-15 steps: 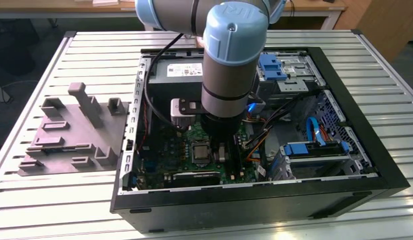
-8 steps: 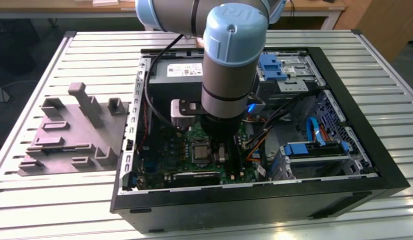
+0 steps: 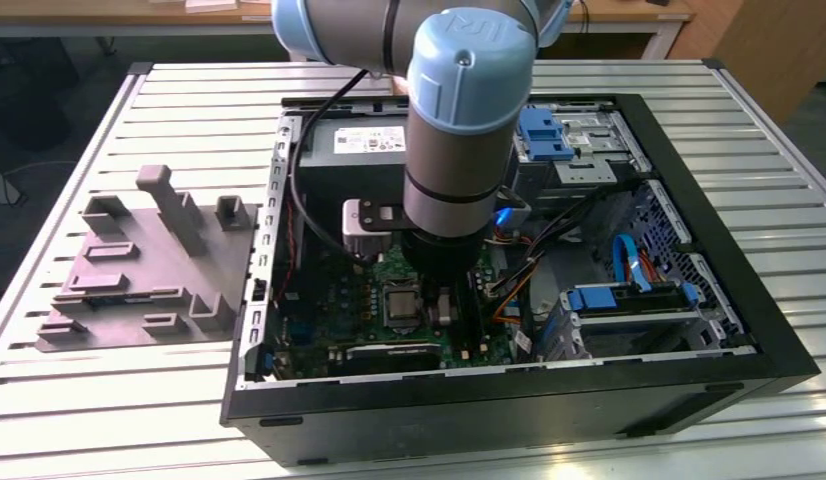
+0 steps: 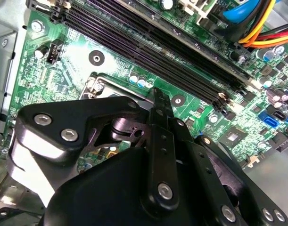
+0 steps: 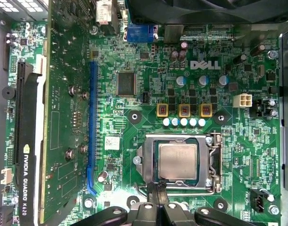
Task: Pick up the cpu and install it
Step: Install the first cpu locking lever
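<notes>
One cpu [image 5: 177, 161] was seen in the first wrist view: a small flat square chip with a dull silver metal top and a thin pale rim. It was seated inside the single silver-framed socket [image 5: 143, 160] on the green motherboard [image 5: 219, 61], square to the frame. The gripper [image 5: 156, 189] was held just beside the socket's edge, its dark fingers [image 5: 156, 193] pressed together into one narrow tip with nothing between them; the same thin clenched tip was seen over the socket frame in the second wrist view [image 4: 160, 101]. Three yellow-framed square parts [image 5: 184, 110] were counted in a row on the board near the socket, with five pale round capacitors [image 5: 184, 122] in a line between that row and the socket. One tall expansion card [image 5: 68, 108] was stood in a blue slot. In the exterior view, one open computer case [image 3: 520, 400] was laid on a slatted worktop [image 3: 120, 420], the arm [image 3: 453, 140] was reached down into it, and one grey plastic fixture [image 3: 133, 270] with upright blocks was set at the exterior view's left.
</notes>
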Robot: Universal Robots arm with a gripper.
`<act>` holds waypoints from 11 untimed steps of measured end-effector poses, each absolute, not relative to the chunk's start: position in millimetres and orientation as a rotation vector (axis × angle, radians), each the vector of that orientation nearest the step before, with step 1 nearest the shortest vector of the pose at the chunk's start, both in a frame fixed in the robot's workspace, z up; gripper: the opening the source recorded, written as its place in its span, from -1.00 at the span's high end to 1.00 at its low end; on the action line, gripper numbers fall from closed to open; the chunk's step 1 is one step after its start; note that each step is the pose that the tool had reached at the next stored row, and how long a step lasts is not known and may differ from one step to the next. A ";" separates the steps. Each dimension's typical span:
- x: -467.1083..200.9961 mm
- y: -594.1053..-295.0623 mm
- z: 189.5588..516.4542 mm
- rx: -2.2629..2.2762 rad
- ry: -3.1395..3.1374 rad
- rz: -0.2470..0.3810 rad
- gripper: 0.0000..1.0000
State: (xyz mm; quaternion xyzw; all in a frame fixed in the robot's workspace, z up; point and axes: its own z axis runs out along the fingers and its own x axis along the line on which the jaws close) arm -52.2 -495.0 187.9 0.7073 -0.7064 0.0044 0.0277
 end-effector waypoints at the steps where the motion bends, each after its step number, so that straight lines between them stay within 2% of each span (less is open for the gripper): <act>1: -51.9 -494.9 187.7 2.184 -2.181 0.014 0.79; 11: -49.6 -494.9 187.0 2.185 -2.180 0.013 0.79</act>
